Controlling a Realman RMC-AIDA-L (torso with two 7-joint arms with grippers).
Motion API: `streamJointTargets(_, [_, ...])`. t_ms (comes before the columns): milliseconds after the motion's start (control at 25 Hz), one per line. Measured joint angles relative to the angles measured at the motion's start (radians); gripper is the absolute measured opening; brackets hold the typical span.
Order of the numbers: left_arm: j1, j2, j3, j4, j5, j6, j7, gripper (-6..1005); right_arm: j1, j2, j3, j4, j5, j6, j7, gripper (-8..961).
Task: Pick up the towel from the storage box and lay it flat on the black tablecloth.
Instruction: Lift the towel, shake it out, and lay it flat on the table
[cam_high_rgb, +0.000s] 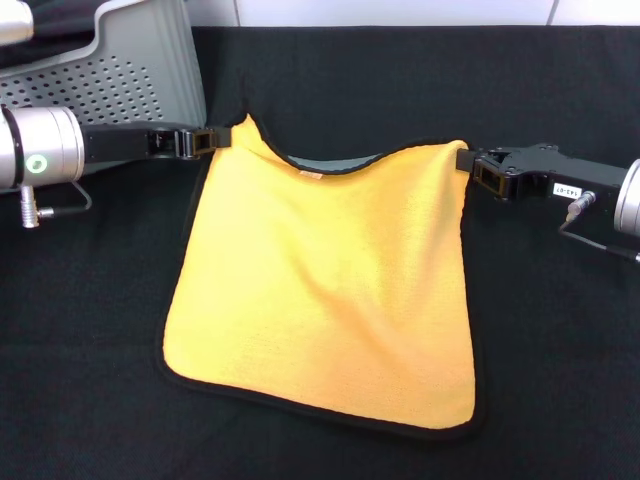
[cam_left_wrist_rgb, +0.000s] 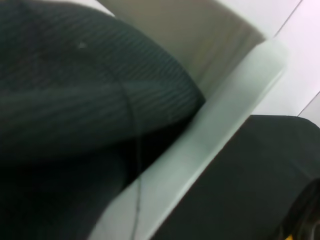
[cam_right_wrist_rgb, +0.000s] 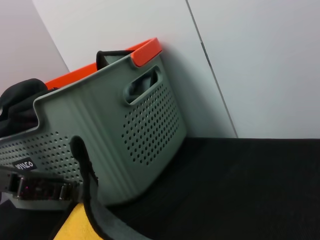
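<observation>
The towel (cam_high_rgb: 325, 285) lies yellow-orange face up on the black tablecloth (cam_high_rgb: 560, 330), with its near edge flat. Its far edge is lifted and sags in the middle, showing the grey face. My left gripper (cam_high_rgb: 218, 138) is shut on the far left corner. My right gripper (cam_high_rgb: 468, 165) is shut on the far right corner. The light grey storage box (cam_high_rgb: 130, 75) stands at the far left, just behind my left arm. In the right wrist view I see the box (cam_right_wrist_rgb: 115, 135), the left gripper (cam_right_wrist_rgb: 62, 192) and the towel's held corner (cam_right_wrist_rgb: 75, 227).
A white wall runs behind the table. In the right wrist view an orange rim (cam_right_wrist_rgb: 145, 52) and a dark bundle (cam_right_wrist_rgb: 20, 97) show at the box's top. The left wrist view shows the box rim (cam_left_wrist_rgb: 220, 115) and dark fabric (cam_left_wrist_rgb: 75, 100) close up.
</observation>
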Motion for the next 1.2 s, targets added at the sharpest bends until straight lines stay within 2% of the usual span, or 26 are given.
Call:
streamJointTargets(440, [0.004, -0.013, -0.005, -0.026, -0.004, -0.041, -0.023, 32, -0.005, 0.001, 0.000, 0.012, -0.001, -0.011, 0.002, 46])
streamJointTargets(1200, [0.004, -0.016, -0.014, -0.052, -0.011, -0.056, -0.075, 38, -0.016, 0.000, 0.006, 0.012, 0.002, -0.014, 0.011, 70])
